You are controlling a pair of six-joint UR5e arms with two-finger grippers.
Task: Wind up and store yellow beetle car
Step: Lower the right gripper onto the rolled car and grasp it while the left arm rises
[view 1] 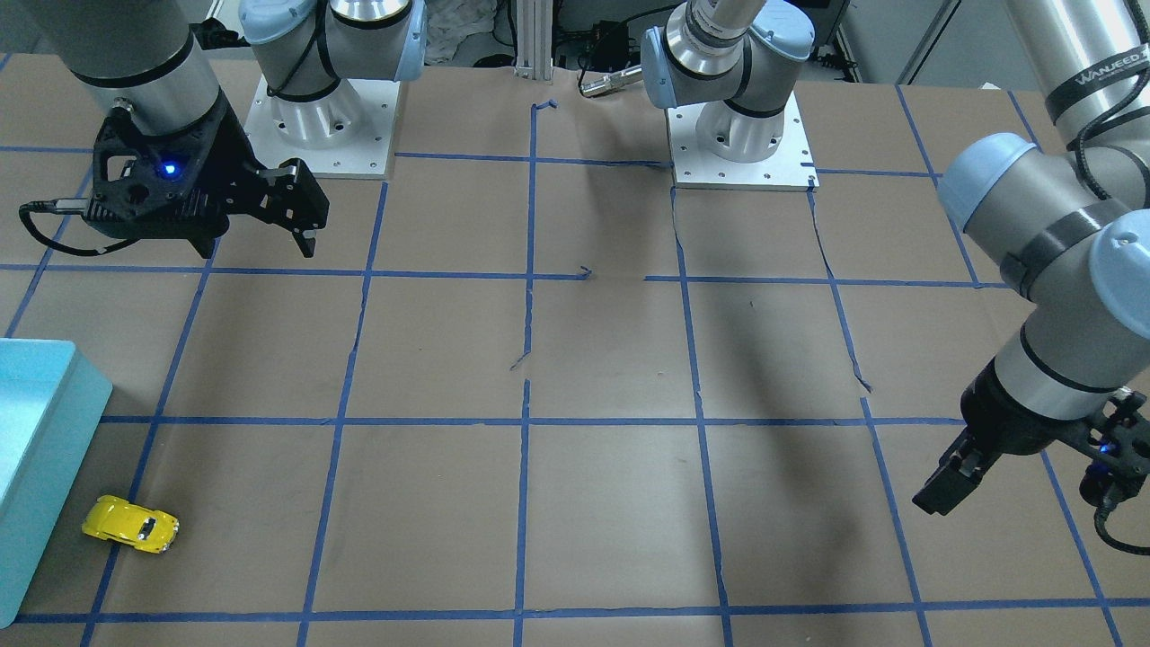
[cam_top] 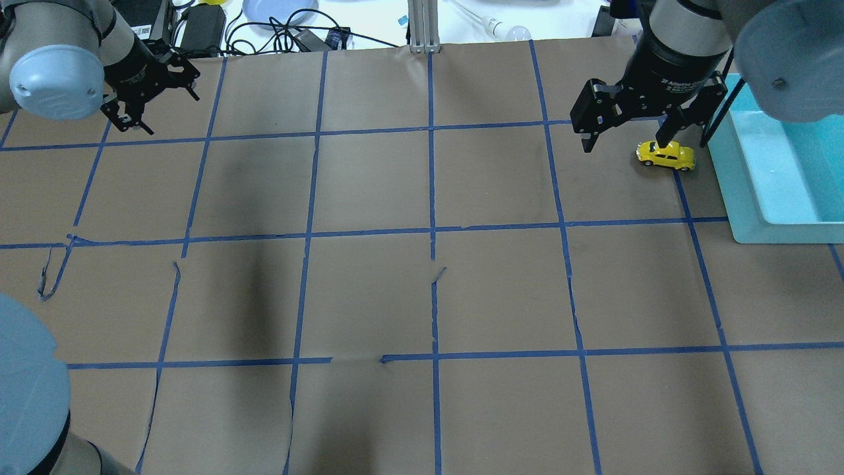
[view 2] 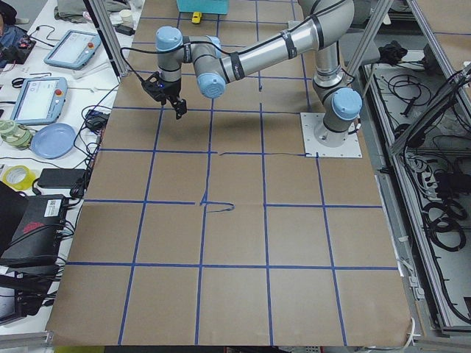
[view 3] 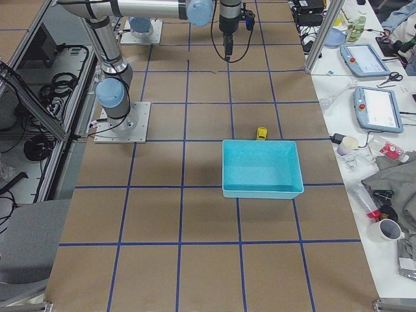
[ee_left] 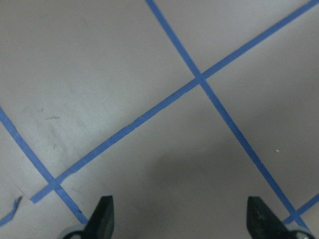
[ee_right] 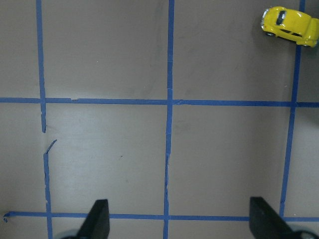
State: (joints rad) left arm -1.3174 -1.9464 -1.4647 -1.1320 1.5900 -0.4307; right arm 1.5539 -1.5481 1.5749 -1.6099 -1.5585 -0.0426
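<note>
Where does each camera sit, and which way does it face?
Left wrist: on left gripper, looking down at table; own fingertips.
Right wrist: on right gripper, looking down; fingertips, car.
Overhead: behind robot, facing forward and down; both grippers.
Front: across table, facing robot; both bases, sides mirrored.
Left side: table's left end, looking along it; left arm.
Right side: table's right end; right arm, bin.
Shared: overhead and front both show car beside bin.
</note>
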